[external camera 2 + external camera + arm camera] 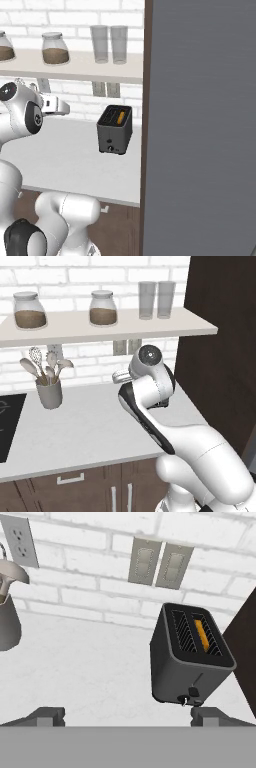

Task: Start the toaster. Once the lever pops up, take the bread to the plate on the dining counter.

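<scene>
Hand view shows the small boxy dark grey toaster (190, 657) on the white worktop (90, 672), ahead of the two-finger gripper (127, 716) and toward its right fingertip. The jaws stand wide apart, empty. The tan bread slice (201, 633) sits in the right slot; I judge the lever is reached forward-right.

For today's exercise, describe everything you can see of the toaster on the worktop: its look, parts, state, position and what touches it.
The toaster is a small boxy appliance, dark grey to black with a smooth matt shell. Its top has two long slots; the bread sits down in one slot, showing as a golden strip, and the other slot looks empty. Low on one narrow face are a small knob and a dark lever tab. It stands upright on the white worktop, close to the brick wall and beside a tall dark cabinet. Nothing but the worktop touches it; the open gripper is short of it.
</scene>
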Robot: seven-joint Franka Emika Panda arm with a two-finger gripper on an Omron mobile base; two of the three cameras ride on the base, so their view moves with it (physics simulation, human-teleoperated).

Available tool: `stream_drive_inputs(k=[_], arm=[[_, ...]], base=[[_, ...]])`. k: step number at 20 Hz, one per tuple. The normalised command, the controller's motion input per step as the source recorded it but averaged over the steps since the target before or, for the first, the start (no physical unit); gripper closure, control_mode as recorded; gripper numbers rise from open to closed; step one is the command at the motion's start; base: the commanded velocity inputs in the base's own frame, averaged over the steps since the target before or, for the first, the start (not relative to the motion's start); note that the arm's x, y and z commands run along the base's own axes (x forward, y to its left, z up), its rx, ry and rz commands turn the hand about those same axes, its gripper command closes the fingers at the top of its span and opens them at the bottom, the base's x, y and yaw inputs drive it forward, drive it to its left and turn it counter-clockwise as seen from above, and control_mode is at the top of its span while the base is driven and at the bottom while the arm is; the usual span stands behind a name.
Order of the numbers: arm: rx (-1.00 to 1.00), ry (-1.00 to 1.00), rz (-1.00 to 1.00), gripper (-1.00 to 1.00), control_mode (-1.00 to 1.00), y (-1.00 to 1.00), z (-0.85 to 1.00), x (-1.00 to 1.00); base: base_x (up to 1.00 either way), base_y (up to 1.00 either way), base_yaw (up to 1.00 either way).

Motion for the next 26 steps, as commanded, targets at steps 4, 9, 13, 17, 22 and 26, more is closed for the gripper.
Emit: stream_drive_inputs(k=[4, 9, 13, 17, 22, 26], arm=[[0.00, 0.00, 0.00, -1.00, -1.00, 0.00, 0.00, 0.00], [0.00, 0.00, 0.00, -1.00, -1.00, 0.00, 0.00, 0.00], [0.00, 0.00, 0.00, -1.00, -1.00, 0.00, 0.00, 0.00], [0.00, 0.00, 0.00, -1.00, -1.00, 0.00, 0.00, 0.00], [0.00, 0.00, 0.00, -1.00, -1.00, 0.00, 0.00, 0.00], [0.00, 0.00, 0.00, -1.00, -1.00, 0.00, 0.00, 0.00]], base=[[0.00, 0.00, 0.00], [0.00, 0.00, 0.00], [0.00, 0.00, 0.00], [0.00, 0.00, 0.00], [0.00, 0.00, 0.00], [0.00, 0.00, 0.00]])
